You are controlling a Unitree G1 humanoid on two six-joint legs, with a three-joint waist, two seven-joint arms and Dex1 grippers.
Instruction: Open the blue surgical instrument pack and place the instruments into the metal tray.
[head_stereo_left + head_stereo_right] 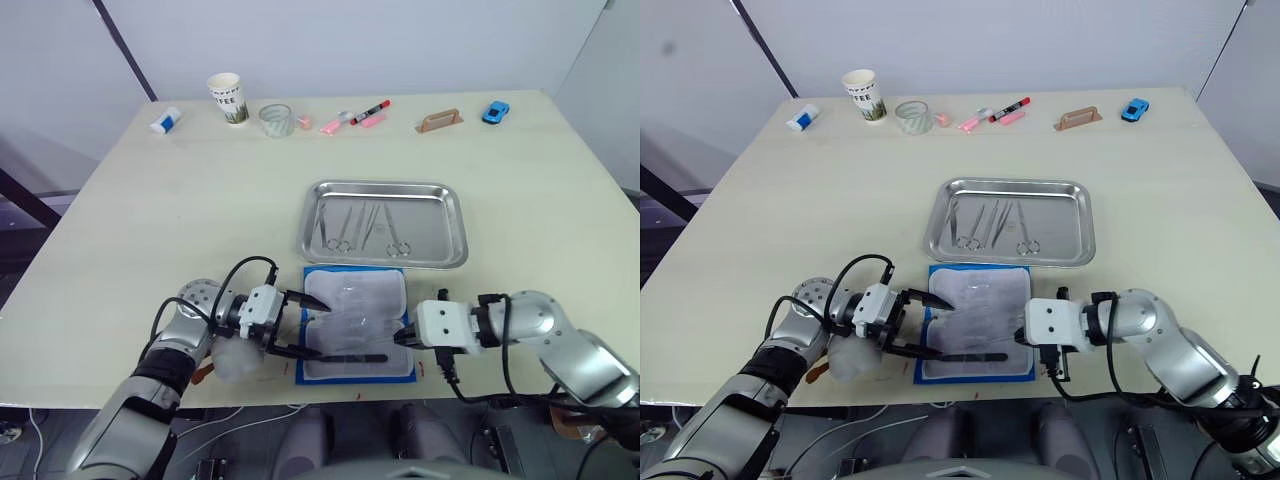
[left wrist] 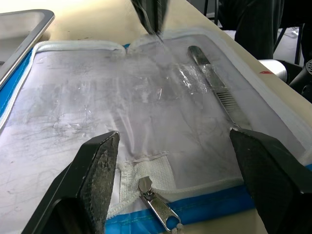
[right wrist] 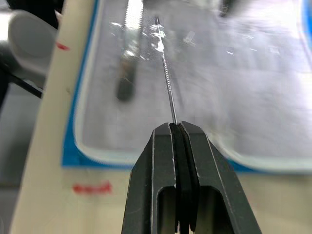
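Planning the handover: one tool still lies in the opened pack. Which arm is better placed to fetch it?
Probably the left. Its pincer hangs open over the pack, with the tool just ahead. The right pincer is shut on a thin metal tool.

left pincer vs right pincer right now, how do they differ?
The left pincer is open, fingers spread over the pack's zipper edge, holding nothing. The right pincer is shut, pinching a thin metal tool at the pack's opposite edge. Left comes in from the robot's left, right from its right. Both sit low at the pack, below the tray.
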